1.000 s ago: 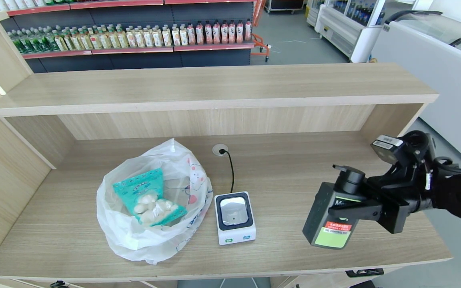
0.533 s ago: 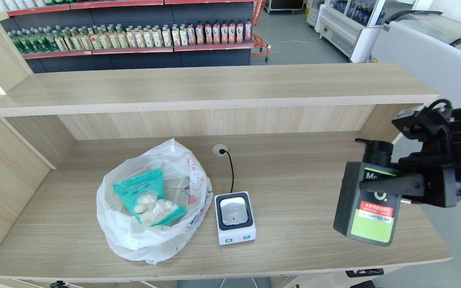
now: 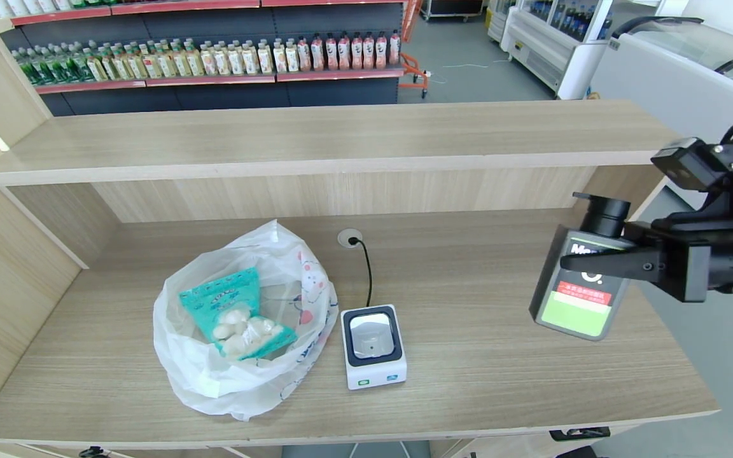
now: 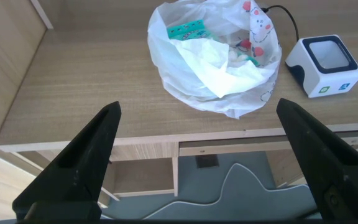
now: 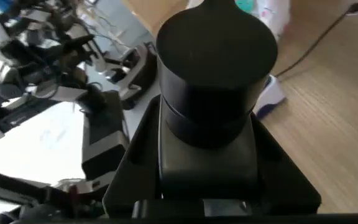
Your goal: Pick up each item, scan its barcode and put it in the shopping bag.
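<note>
- Right tool (image 3: 586, 270) clamped on a dark pump bottle (image 3: 573, 312), aloft well right of the barcode scanner (image 3: 373, 345).
- Left tool (image 4: 197, 112) apart (fingers wide).
- Shopping bag (image 3: 201, 375) just left of the scanner.

The bottle (image 3: 573, 312) in the black right gripper (image 3: 579, 262) is dark grey with a black cap, white lettering, a red band and a pale green panel. Well to that gripper's left, the scanner (image 3: 373, 346) is white with a black frame. Beyond it the shopping bag (image 3: 201, 375) is translucent white with a red-and-pink cartoon print and holds a teal packet (image 3: 230, 305) of white pieces. The counter (image 3: 500, 381) is pale wood-grain.
</note>
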